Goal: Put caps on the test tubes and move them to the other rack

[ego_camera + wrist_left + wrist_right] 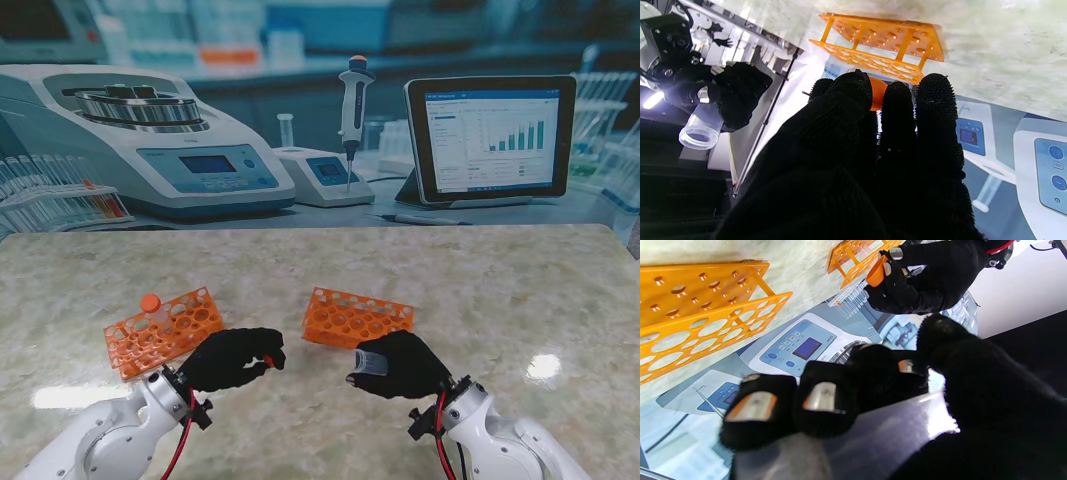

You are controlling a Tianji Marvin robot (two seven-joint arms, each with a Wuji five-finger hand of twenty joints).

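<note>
My left hand (232, 360) is shut on a small orange cap (268, 360), seen between the fingertips in the left wrist view as the cap (877, 94). My right hand (402, 366) is shut on a clear, uncapped test tube (368, 362) whose open mouth points toward the left hand, a short gap apart. The right wrist view shows the tube (873, 435) under the fingers and the cap (877, 273) beyond. An orange rack (165, 330) on the left holds one orange-capped tube (150, 303). A second orange rack (357, 317) lies just beyond the right hand.
The marble table (500, 290) carries both racks. Behind its far edge is a printed lab backdrop with a centrifuge (150, 135), a pipette (353, 105) and a tablet screen (490, 135).
</note>
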